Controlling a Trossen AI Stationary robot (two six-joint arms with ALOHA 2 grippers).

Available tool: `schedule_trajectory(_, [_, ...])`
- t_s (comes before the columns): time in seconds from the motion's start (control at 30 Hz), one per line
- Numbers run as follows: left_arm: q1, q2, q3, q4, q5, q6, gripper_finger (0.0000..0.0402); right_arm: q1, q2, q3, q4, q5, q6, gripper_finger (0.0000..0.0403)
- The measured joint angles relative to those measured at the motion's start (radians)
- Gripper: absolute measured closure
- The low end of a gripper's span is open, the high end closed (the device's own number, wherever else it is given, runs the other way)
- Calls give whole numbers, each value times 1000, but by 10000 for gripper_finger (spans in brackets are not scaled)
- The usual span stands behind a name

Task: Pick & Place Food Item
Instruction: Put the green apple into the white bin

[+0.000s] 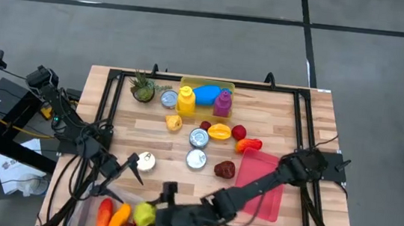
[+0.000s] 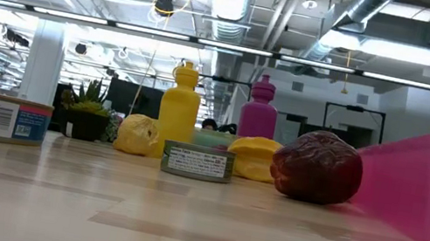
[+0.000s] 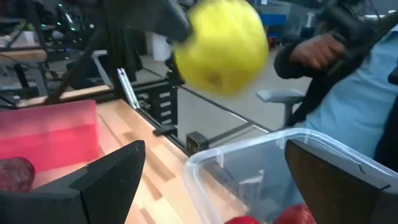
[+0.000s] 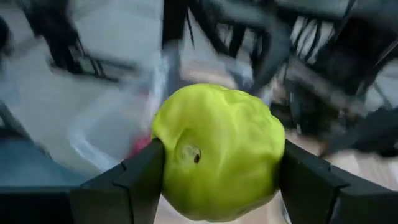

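Both arms were dark, near black, built of slim tubular links joined by chunkier rounded joints; the left arm [image 1: 73, 126] carried a small yellow-orange marking near its base and black cables looping off its lower links; the right arm [image 1: 270, 182] had a bulky, blocky joint housing at its shoulder end and a thicker forearm tapering toward the wrist; the left tool [image 3: 211, 180] showed two broad, flat, matte dark fingers [image 3: 106, 183] with angular, wedge-shaped edges and slightly scuffed faces; the right tool [image 4: 217, 177] had similar dark, faceted fingers [image 4: 134, 180] with bevelled inner faces.
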Motion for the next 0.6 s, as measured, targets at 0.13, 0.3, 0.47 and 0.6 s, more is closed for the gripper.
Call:
schedule_trajectory(0.13, [0, -8, 0, 18, -52, 28, 24, -56, 61, -3, 18, -126, -4, 153])
schedule_trajectory(0.3, [0, -36, 0, 23, -107, 37, 24, -94, 97, -2, 40, -209, -30, 154])
schedule_trajectory(0.47, [0, -67, 0, 6, -108, 36, 24, -117, 96, -1, 23, -236, -22, 122])
schedule_trajectory(0.6, [0, -73, 0, -16, -107, 37, 32, -126, 96, -1, 19, -249, -21, 36])
